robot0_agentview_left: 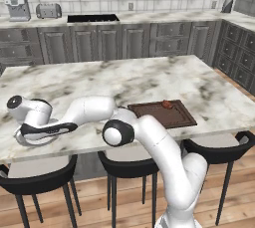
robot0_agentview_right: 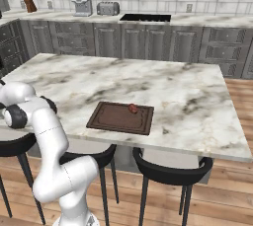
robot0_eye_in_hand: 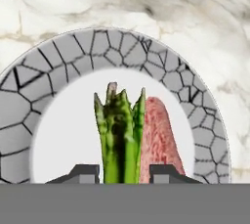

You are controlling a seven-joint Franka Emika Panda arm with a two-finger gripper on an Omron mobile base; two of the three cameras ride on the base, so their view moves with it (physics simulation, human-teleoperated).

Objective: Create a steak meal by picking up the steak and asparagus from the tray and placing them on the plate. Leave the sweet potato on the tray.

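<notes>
End effector (robot0_eye_in_hand: pixel 119 173) over plate (robot0_eye_in_hand: pixel 49 110); asparagus (robot0_eye_in_hand: pixel 118 135) between fingertips, gap visible each side, jaws slightly apart. Steak (robot0_eye_in_hand: pixel 158 137) touching asparagus. Sweet potato (robot0_agentview_left: pixel 167 104) on tray (robot0_agentview_left: pixel 154 116).

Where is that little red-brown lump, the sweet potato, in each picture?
Left base view: sweet potato at the tray's far edge, right of centre.
Right base view: sweet potato at the tray's far edge, near centre.
Hand view: faces the plate instead.
Shared landmark: the tray.
</notes>
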